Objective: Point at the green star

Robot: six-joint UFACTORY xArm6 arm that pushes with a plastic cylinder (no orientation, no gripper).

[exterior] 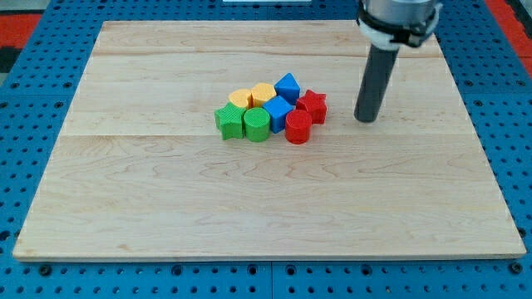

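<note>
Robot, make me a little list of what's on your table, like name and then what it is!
board: wooden table top
my tip: at the view's right of the pile, touching no block
green star: at the pile's left end
green cylinder: beside the star
yellow blocks: two, at the back
blue blocks: two, in the middle
red star
red cylinder

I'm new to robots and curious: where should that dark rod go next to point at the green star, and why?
Probably around the cluster's bottom edge toward the view's left: my tip sits right of the red star, while the green star is at the cluster's far left.
</note>
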